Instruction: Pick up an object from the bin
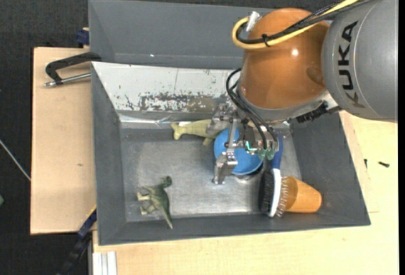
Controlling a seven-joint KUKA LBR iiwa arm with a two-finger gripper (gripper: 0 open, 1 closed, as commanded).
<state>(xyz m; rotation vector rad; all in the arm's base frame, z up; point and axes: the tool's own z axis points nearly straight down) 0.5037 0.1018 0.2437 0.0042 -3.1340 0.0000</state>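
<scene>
My gripper (244, 162) is low in the middle of the bin, right over a round blue thing (243, 163). It stands open. One metal finger (220, 174) reaches down at the blue thing's left side, and the other is at its right, partly hidden under the wrist. A pale yellow-green toy reptile (193, 129) lies just behind and left of the gripper, by the back wall. A brush with black bristles and a blue-and-white handle (286, 195) lies right in front of the gripper, at the bin's front right.
A small green toy dinosaur (157, 199) lies at the front left of the bin, well away from the gripper. The arm's orange cover and cables hang over the back right part of the bin.
</scene>
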